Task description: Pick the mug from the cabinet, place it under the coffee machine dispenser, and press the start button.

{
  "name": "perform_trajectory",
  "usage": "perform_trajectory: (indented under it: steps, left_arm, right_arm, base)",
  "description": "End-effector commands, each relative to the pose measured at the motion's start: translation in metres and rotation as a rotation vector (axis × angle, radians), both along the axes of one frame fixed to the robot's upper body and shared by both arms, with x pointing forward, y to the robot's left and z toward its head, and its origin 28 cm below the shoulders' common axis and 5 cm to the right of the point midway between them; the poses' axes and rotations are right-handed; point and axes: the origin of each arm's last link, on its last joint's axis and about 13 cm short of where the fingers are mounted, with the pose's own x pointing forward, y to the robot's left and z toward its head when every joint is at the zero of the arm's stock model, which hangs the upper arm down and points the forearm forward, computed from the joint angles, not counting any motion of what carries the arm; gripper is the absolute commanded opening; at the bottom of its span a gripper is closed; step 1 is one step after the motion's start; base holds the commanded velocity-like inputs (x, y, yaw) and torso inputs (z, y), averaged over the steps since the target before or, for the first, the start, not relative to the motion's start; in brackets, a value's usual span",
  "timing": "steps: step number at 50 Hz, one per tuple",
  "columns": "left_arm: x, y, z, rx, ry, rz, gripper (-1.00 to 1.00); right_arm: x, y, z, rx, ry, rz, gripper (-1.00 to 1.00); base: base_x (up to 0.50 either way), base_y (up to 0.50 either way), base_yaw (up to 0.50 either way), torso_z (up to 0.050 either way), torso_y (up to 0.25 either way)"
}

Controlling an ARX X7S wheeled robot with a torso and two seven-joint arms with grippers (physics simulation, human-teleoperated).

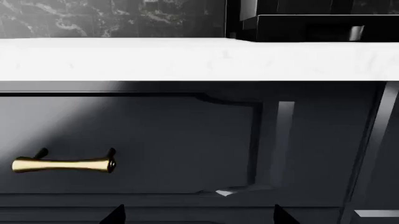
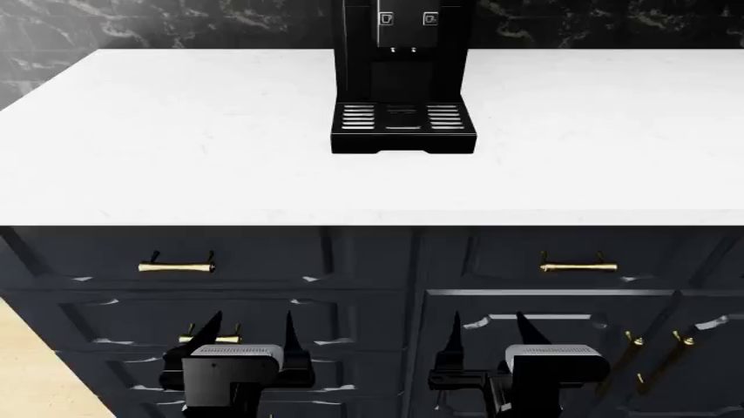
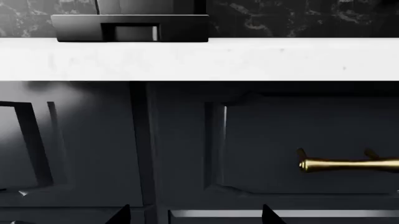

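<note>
The mug is out of view, and all the dark cabinet (image 2: 372, 287) fronts under the counter are closed. The tall black coffee machine (image 2: 402, 78) stands at the back middle of the white countertop (image 2: 174, 148). Its dispenser (image 2: 402, 26) overhangs the slotted drip tray (image 2: 402, 120), which is bare. My left gripper (image 2: 249, 335) (image 1: 199, 217) is open in front of the left drawers, below the counter edge. My right gripper (image 2: 492, 335) (image 3: 196, 215) is open in front of the right cabinet fronts, with nothing between its fingers.
Gold bar handles sit on the top drawers, one on the left (image 2: 177, 265) (image 1: 62, 164) and one on the right (image 2: 578, 265) (image 3: 349, 163). Two upright gold handles (image 2: 657, 344) show on the lower right doors. A dark marble wall (image 2: 174, 22) backs the counter. A strip of wooden floor (image 2: 30, 366) lies at the left.
</note>
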Motion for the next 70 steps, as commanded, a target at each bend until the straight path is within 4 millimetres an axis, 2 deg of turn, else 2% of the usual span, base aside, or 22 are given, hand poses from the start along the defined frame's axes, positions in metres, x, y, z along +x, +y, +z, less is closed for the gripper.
perform_trajectory:
  steps: [1, 11, 17, 22, 30, 37, 40, 44, 50, 59, 63, 70]
  left_arm:
    - [0.001, 0.001, 0.0, -0.011, -0.006, 0.013, 1.0]
    - [0.003, 0.0, -0.004, 0.036, -0.007, 0.022, 1.0]
    - [0.007, 0.004, 0.013, -0.008, -0.027, 0.008, 1.0]
    - [0.011, 0.01, 0.036, -0.061, -0.085, -0.01, 1.0]
    - [0.011, 0.016, 0.071, -0.088, -0.196, -0.027, 1.0]
    - [0.021, 0.026, 0.117, -0.164, -0.267, -0.1, 1.0]
    - [0.023, 0.028, 0.132, -0.139, -0.324, -0.11, 1.0]
    - [0.029, 0.029, 0.142, -0.082, -0.419, -0.113, 1.0]
    - [0.036, 0.032, 0.157, -0.131, -0.444, -0.153, 1.0]
    - [0.041, 0.036, 0.174, -0.093, -0.483, -0.197, 1.0]
    - [0.038, 0.036, 0.183, -0.097, -0.508, -0.245, 1.0]
    - [0.038, 0.037, 0.191, -0.089, -0.528, -0.26, 1.0]
  right_arm:
    - [0.0, 0.0, 0.0, -0.004, -0.002, 0.002, 1.0]
    - [0.002, -0.003, 0.008, -0.053, -0.032, 0.023, 1.0]
    - [0.009, -0.006, 0.027, -0.071, -0.087, 0.024, 1.0]
    - [0.015, -0.009, 0.052, -0.093, -0.15, 0.036, 1.0]
    - [0.013, -0.015, 0.08, -0.127, -0.233, 0.056, 1.0]
    - [0.021, -0.02, 0.131, -0.16, -0.318, 0.074, 1.0]
    - [0.023, -0.02, 0.148, -0.181, -0.346, 0.077, 1.0]
    - [0.026, -0.02, 0.169, -0.206, -0.383, 0.076, 1.0]
    - [0.033, -0.02, 0.198, -0.241, -0.397, 0.021, 1.0]
    - [0.037, -0.017, 0.232, -0.257, -0.398, -0.022, 1.0]
    - [0.039, -0.016, 0.247, -0.266, -0.445, -0.032, 1.0]
    - [0.044, -0.017, 0.265, -0.212, -0.423, 0.003, 1.0]
  base:
    - [0.0, 0.0, 0.0, 0.0, 0.0]
    - [0.0, 0.0, 0.0, 0.0, 0.0]
    - [0.0, 0.0, 0.0, 0.0, 0.0]
    - [0.0, 0.0, 0.0, 0.0, 0.0]
    - [0.0, 0.0, 0.0, 0.0, 0.0]
    - [0.0, 0.0, 0.0, 0.0, 0.0]
    - [0.0, 0.0, 0.0, 0.0, 0.0]
    - [0.0, 0.0, 0.0, 0.0, 0.0]
    - [0.0, 0.0, 0.0, 0.0, 0.0]
    - [0.0, 0.0, 0.0, 0.0, 0.0]
    - [0.0, 0.0, 0.0, 0.045, 0.036]
    - [0.0, 0.0, 0.0, 0.047, 0.041]
